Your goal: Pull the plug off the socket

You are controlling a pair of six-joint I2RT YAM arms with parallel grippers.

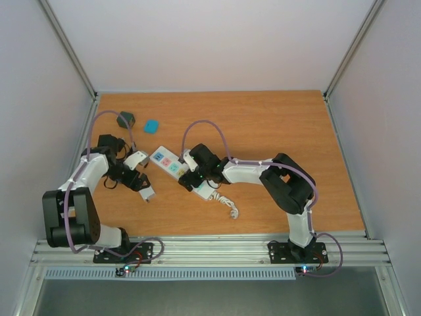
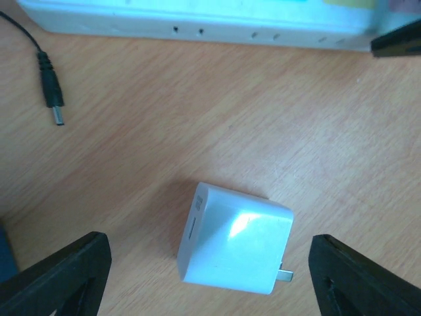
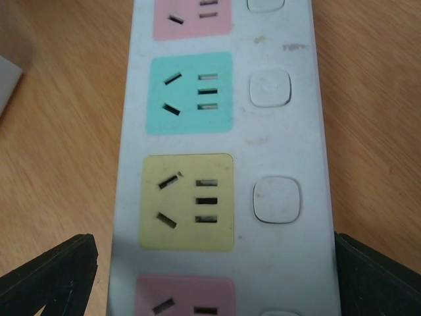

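Plug (image 2: 233, 240): small white cube, lying on its side on the wooden counter (image 1: 276, 125), out of the socket (image 1: 172, 164) and apart from it. One metal prong sticks out at its lower corner in the left wrist view.

My left claw (image 2: 210, 283): released, jaws spread wide. The plug sits between the two dark fingers (image 2: 62, 280) with counter showing on both sides. No contact.

Socket: long white strip lying at a slant near the middle of the counter, its curly white cord (image 1: 227, 203) trailing toward the near edge. Its long side runs across the top of the left wrist view, beyond the plug.

My right claw (image 3: 214, 276): released as well, hanging right over the strip, one finger outside each long edge. Whether the tips touch it, I cannot tell.

Outlet panels under the right claw, in a row: pink, teal (image 3: 189, 93), yellow (image 3: 187, 201), pink. Slots on teal and yellow show as open dark slits. A white square button (image 3: 276, 199) beside each.

Black cable tip (image 2: 52, 99) lies on the counter left of the plug, well apart.

Far left of the counter: a small blue object (image 1: 152, 126) and a dark object (image 1: 125, 119), near each other.
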